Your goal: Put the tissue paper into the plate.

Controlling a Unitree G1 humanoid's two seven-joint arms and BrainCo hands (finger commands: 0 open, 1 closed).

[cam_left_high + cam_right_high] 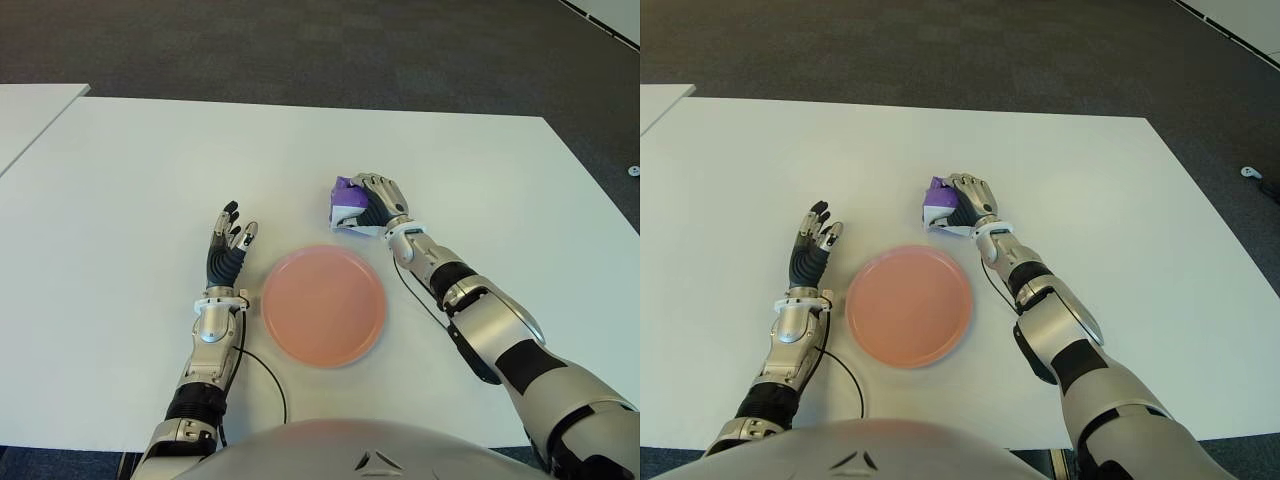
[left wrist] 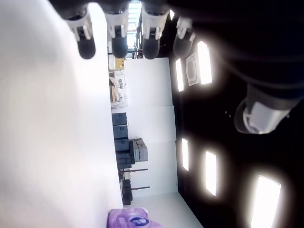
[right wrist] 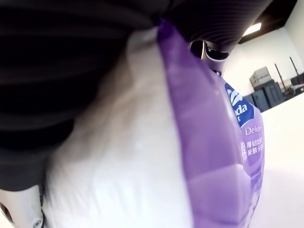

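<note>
Wide white table (image 1: 130, 200) filling most of the head views, its far edge running straight against dark carpet (image 1: 300, 40), its right edge slanting down toward the robot's right arm, with a second white tabletop (image 1: 25, 115) cut off at the far left and set apart by a narrow gap. Round pink plate (image 1: 323, 305) lying flat near the front middle, shallow rim all around, nothing inside it. Broad bare stretches of tabletop beyond the plate, to the far left, and to the far right past the right arm. Right hand (image 1: 377, 203) just beyond the plate's far right rim, curled tight over the tissue paper (image 1: 347, 206), a small purple-and-white pack; fingers clamped around it, the pack filling the right wrist view with purple printed wrap (image 3: 223, 156) and white tissue pressed against the dark palm. Unclear whether the pack touches the table or hangs just above it. Pack outside the plate, near its rim but apart from it. Left hand (image 1: 229, 248) just left of the plate, palm turned inward, fingers (image 2: 86, 45) straight and slightly spread, holding nothing; thin black cable (image 1: 268, 375) looping across the table from the left wrist toward the front edge.
</note>
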